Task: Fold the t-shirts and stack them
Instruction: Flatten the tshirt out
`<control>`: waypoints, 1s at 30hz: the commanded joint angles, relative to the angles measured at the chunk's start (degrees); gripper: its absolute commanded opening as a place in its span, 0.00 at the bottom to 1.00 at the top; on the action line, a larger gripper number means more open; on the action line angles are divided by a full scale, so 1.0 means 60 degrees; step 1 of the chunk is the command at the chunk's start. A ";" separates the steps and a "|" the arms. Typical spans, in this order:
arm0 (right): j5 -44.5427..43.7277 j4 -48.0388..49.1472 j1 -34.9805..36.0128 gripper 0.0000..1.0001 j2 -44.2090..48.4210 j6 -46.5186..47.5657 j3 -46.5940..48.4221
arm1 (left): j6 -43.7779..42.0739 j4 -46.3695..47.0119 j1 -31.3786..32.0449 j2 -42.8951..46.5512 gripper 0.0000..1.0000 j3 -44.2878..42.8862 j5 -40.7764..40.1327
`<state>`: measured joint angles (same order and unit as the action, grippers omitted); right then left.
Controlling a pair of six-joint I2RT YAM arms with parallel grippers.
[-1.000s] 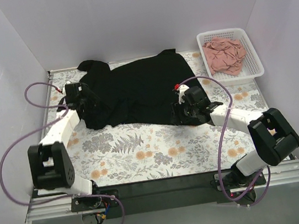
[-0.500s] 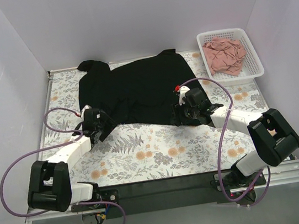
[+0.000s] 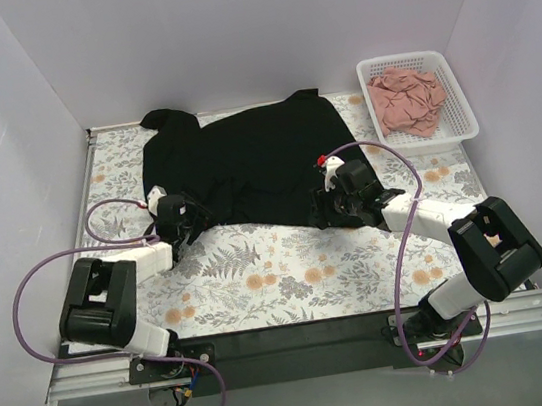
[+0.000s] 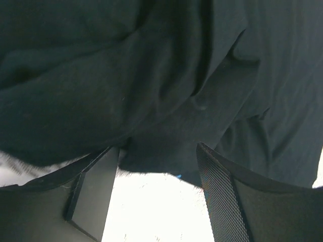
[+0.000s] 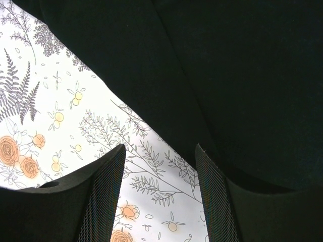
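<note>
The large black t-shirt (image 3: 245,161) lies spread and rumpled across the far half of the table. My left gripper (image 3: 193,222) is open at its near left hem; in the left wrist view the black cloth (image 4: 151,75) fills the frame just beyond the open fingers (image 4: 222,191). My right gripper (image 3: 338,209) is open at the near right hem; in the right wrist view the shirt's edge (image 5: 212,75) runs diagonally past the fingertips (image 5: 214,196), with nothing between them. The dusty-pink t-shirt (image 3: 408,101) lies crumpled in the basket.
A white lattice basket (image 3: 459,106) stands at the far right corner. The table wears a floral cloth (image 3: 281,272). White walls close in on three sides. Purple cables loop beside each arm.
My left arm has swung from the shirt's left side down to its near left hem and drawn in closer to the cloth. The right arm has stayed put.
</note>
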<state>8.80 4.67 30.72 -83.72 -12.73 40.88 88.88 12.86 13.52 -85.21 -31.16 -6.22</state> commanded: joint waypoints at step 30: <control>0.0218 0.0394 -0.0022 0.64 0.0009 0.0057 -0.0090 | 0.1196 0.1019 -0.0070 0.0667 0.56 0.0783 0.0465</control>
<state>9.30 4.89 30.72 -83.72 -12.69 40.69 93.36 18.28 13.50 -80.71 -27.99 -1.56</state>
